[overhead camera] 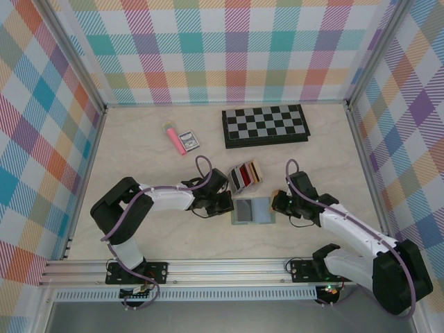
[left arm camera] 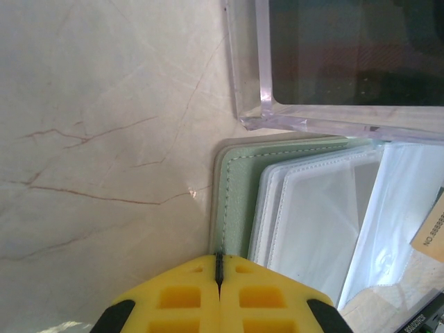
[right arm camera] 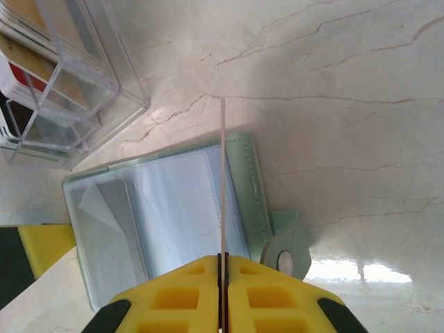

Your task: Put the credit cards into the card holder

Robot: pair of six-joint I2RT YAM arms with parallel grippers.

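From above, the open card holder (overhead camera: 255,211) lies flat on the table (overhead camera: 139,166) between the two hands, its long axis running 9 to 3 o'clock. The left hand (overhead camera: 225,206) is at its 9 o'clock end and the right hand (overhead camera: 275,204) at its 3 o'clock end, both right at the edges, so neither is clearly nearer. A clear rack (overhead camera: 260,170) with spare cards (overhead camera: 241,179) stands just beside the holder at 12 o'clock.

From the left wrist, the left hand (left arm camera: 219,277) has its fingers pressed together with nothing visible between them. The green cover of the card holder (left arm camera: 232,187) begins at its tips and spreads toward 2 o'clock, the clear pockets fanned open. I cannot tell whether the tips press on the cover. The rack (left arm camera: 277,111) sits at 1 o'clock.

From the right wrist, the right hand (right arm camera: 222,277) is clamped on a card (right arm camera: 223,180), seen edge-on as a thin pale line running from 6 to 12 o'clock. The card holder (right arm camera: 173,187) lies under it, mostly toward 9 o'clock, with its closing tab (right arm camera: 284,250) at 3 o'clock of the fingertips. The card stands on edge across the pockets, not flat with them. The next move likely turns on tipping it level with a pocket mouth, and I cannot tell which way the mouths face.
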